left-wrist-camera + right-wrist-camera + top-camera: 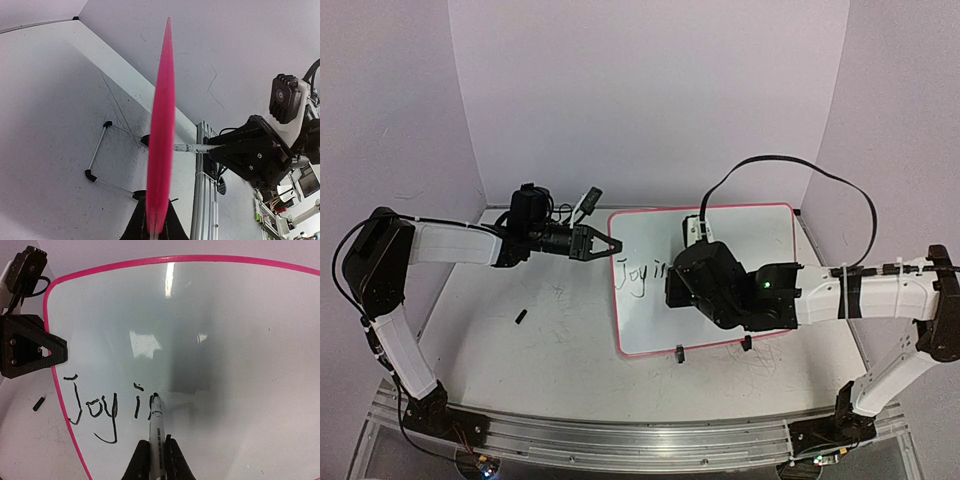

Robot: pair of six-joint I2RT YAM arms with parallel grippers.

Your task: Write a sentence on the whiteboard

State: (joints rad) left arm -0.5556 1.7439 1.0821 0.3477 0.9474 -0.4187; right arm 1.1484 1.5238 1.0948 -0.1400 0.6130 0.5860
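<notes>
The whiteboard (740,240) stands propped up on the table, pink-edged, with "Joy i" and the start of another letter (95,410) in black near its left side. My left gripper (616,245) is shut on the board's left edge; in the left wrist view that pink rim (162,125) runs edge-on out of the jaws of this gripper (154,227). My right gripper (157,450) is shut on a white marker (156,430), whose black tip touches the whiteboard (225,340) at the last stroke. From above, the right gripper (672,290) hovers over the writing.
A small black cap (521,318) lies on the scribbled grey tabletop left of the board. Two black clips (679,351) (746,343) sit on the board's near edge. White walls enclose three sides.
</notes>
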